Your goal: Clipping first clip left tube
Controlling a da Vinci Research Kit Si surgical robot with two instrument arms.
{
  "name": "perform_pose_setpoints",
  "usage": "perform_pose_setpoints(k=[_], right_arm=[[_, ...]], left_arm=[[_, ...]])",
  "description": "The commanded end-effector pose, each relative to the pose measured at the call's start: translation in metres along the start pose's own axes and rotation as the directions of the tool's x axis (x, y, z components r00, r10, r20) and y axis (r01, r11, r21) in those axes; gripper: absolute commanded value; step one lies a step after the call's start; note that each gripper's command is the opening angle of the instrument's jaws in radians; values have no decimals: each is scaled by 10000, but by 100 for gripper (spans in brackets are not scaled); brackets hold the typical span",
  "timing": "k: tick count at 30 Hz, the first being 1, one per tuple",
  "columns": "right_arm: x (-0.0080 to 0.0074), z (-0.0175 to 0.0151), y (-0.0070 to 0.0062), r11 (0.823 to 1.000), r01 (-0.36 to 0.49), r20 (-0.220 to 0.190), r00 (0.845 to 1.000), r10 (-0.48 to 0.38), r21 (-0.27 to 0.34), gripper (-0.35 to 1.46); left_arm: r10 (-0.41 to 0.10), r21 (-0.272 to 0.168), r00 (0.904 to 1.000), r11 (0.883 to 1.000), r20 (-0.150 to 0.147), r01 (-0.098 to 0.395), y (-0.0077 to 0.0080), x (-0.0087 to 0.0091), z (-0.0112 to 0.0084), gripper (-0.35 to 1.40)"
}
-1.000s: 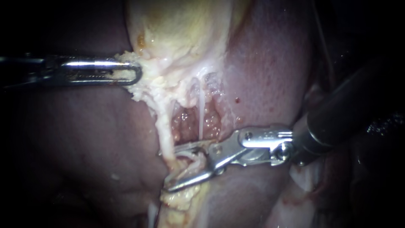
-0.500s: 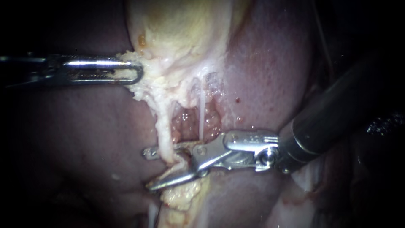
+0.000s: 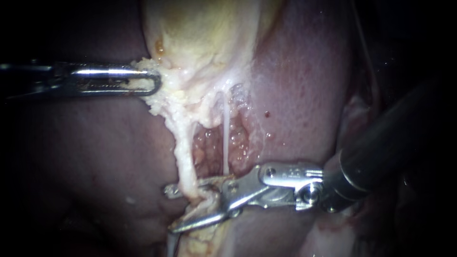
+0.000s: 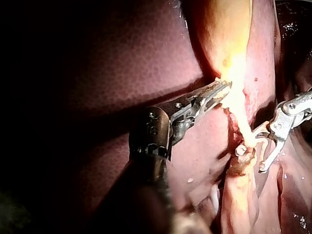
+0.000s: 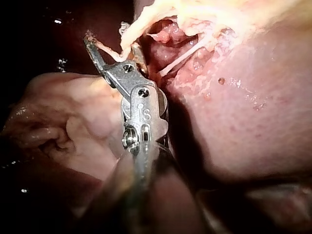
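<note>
The pale gallbladder [image 3: 204, 38] lies at the top, and my left instrument [image 3: 143, 81] is shut on its ragged lower edge, holding it to the left. Two tubes run down from it: the thick whitish left tube [image 3: 183, 152] and the thin white right tube [image 3: 224, 138]. My right instrument [image 3: 171, 209] comes in from the right, its jaws open with the left tube's lower end between them. In the left wrist view my left instrument [image 4: 217, 91] grips the yellow edge, while my right instrument [image 4: 251, 161] straddles the strand. The right wrist view shows my right instrument [image 5: 105, 34] around the left tube [image 5: 129, 36].
Dark red liver [image 3: 304, 85] surrounds the dissected window [image 3: 209, 147] between the two tubes. Fatty yellow tissue [image 3: 202, 245] hangs below the right instrument's jaws. Pale folded tissue [image 5: 63, 126] lies beside the right instrument's shaft.
My right instrument first slid left until its jaws crossed the left tube, then dropped lower along it. The window between the tubes looks longer. My left instrument held still.
</note>
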Motion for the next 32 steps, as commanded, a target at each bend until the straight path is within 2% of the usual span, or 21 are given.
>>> perform_pose_setpoints(k=[1, 5, 11, 15, 32], right_arm=[[0, 0, 0, 9999, -141, 90, 9999, 142, -39, 21], [0, -2, 0, 9987, -498, 262, 9984, 501, -97, -2], [2, -5, 2, 9961, -870, 254, 9959, 873, -106, -35], [3, -9, 4, 9852, -1708, 276, 9849, 1711, -140, -35], [4, -14, 7, 9829, -1833, 301, 9825, 1837, -143, -35]], left_arm=[[3, -4, 10000, 10000, 0, -3, 0, 0, 0, -35], [4, -5, 10000, 10000, 1, -4, 0, 0, 0, -35], [8, -6, 10000, 10000, 1, -8, -1, -1, 0, -35], [8, -5, 10000, 10000, 0, -8, -1, -1, 1, -35], [26, -8, 10000, 10000, -33, -26, -4, -3, 3, -35]])
